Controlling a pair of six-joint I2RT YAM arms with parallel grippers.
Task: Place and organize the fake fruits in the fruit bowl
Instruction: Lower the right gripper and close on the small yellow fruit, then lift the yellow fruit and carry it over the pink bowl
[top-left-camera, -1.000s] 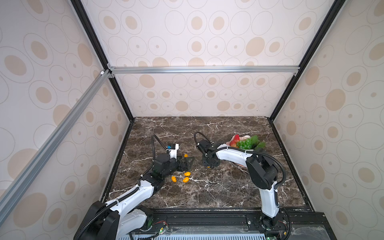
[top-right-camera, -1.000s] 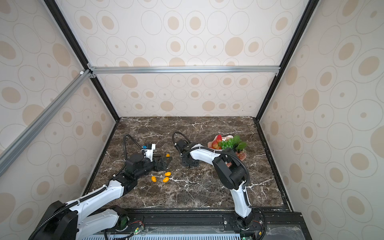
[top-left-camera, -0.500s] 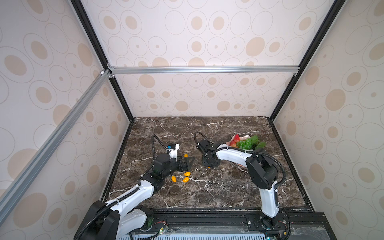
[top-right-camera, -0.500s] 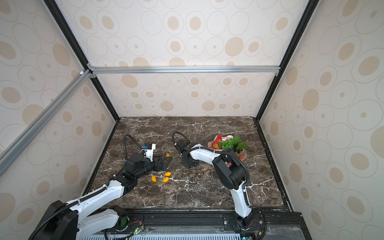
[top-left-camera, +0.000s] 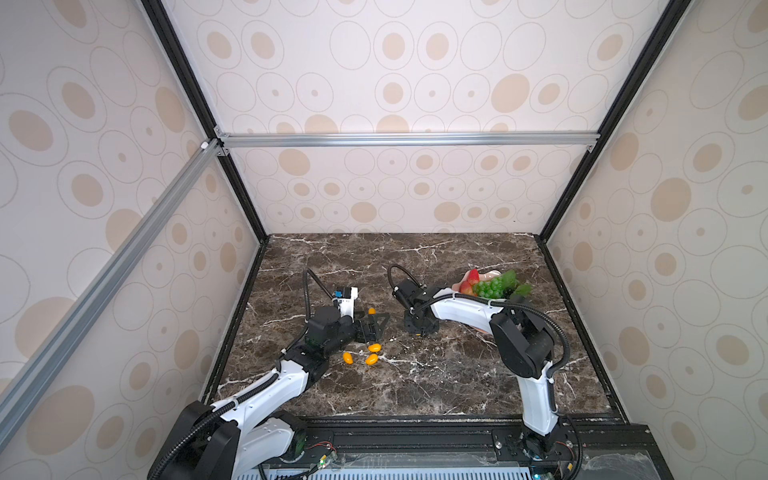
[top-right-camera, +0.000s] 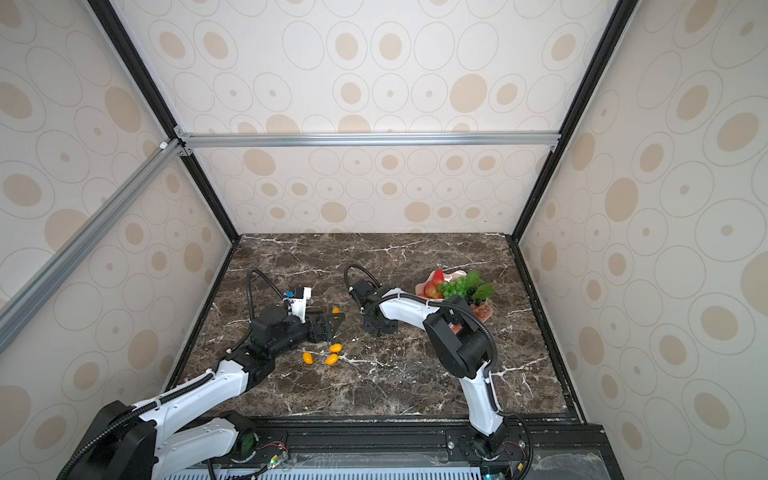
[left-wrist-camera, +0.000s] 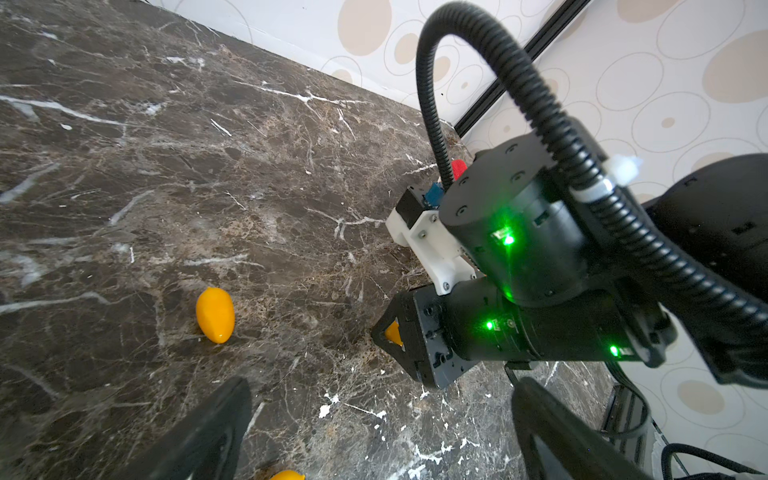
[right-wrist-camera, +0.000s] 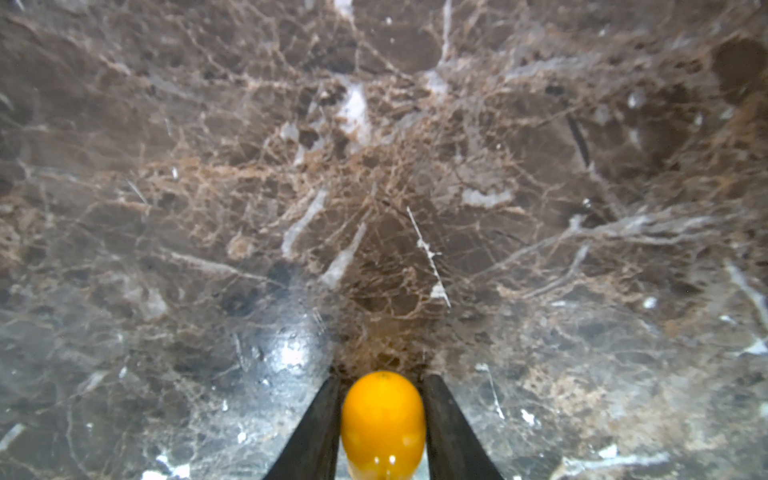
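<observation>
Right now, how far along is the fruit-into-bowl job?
Done: red strawberries and a green plastic grape bunch lie in the pale pink scalloped bowl. In hand: the right gripper is shut on a small yellow-orange oval fruit, down at the marble table. To do: four more oval fruits lie loose beside the open left gripper.

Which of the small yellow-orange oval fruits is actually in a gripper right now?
The oval fruit pinched between both fingers of the right gripper. The four other ovals lie loose on the marble table, with nothing gripping them.
</observation>
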